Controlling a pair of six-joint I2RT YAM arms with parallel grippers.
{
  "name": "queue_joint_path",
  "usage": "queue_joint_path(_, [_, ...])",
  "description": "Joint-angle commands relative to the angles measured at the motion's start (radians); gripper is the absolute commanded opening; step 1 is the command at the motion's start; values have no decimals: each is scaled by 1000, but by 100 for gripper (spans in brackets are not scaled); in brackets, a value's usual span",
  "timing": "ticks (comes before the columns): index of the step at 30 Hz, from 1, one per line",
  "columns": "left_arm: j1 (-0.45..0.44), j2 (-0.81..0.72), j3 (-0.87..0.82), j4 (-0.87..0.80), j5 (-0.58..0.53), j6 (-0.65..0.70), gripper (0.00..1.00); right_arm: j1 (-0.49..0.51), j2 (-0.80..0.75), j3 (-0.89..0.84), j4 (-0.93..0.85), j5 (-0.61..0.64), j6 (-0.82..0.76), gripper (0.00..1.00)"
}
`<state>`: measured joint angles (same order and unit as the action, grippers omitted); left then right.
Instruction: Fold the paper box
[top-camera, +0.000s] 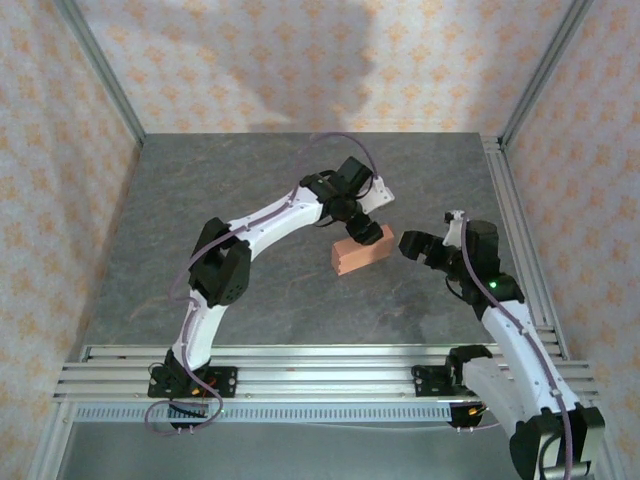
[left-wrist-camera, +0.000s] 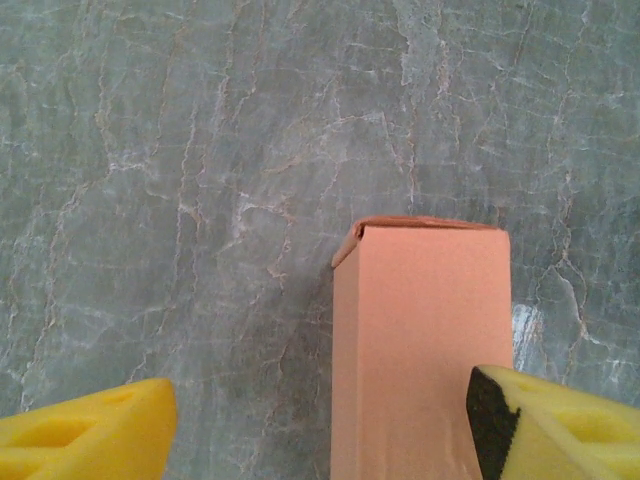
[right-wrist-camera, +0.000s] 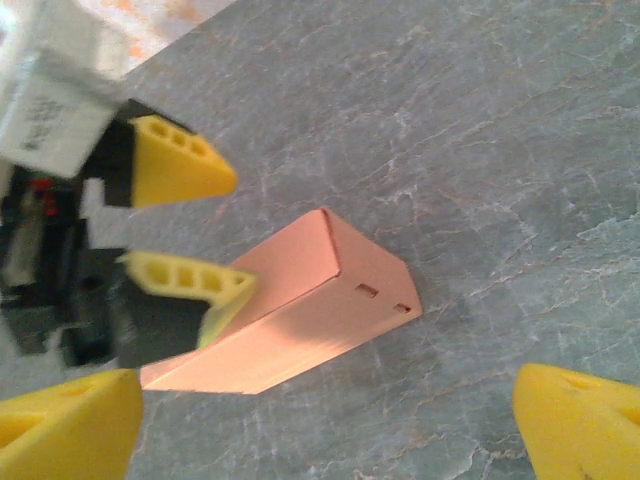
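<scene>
Salmon-orange rectangular cardboard box (top-camera: 360, 255) lies folded shut on the grey marbled table (top-camera: 250, 190), a little right of centre and angled to the edges. The end face with two small slots points toward the right gripper.

Left gripper (top-camera: 364, 234) is over the box's slotted end, jaws spread wide. One yellow finger (left-wrist-camera: 550, 425) is against the box's long edge, the other well clear.

Right gripper (top-camera: 408, 246) is near that same end, not touching, jaws spread.

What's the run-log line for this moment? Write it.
paper box: closed, lying on table | left end effector: open, one finger against box | right end effector: open, clear of box
</scene>
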<state>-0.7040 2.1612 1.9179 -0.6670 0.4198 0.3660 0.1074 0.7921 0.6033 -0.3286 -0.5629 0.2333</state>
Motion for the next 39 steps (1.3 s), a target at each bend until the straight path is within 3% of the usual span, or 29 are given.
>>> queue_joint_path(1, [-31, 52, 90, -98, -27, 80, 74, -5, -26, 1, -76, -33, -32, 95])
queue_joint_path(13, [-50, 108, 175, -123, -40, 54, 70, -5, -11, 10, -87, -13, -55, 94])
queue_joint_path(27, [-51, 43, 130, 30, 112, -104, 83, -5, -83, -19, -93, 12, -22, 94])
queue_joint_path(35, [-51, 57, 129, 22, 98, -79, 80, -5, -174, -50, -109, 35, 18, 93])
queue_joint_path(39, [-61, 97, 145, -1, 32, -37, 78, -5, -183, -47, -114, 58, 23, 93])
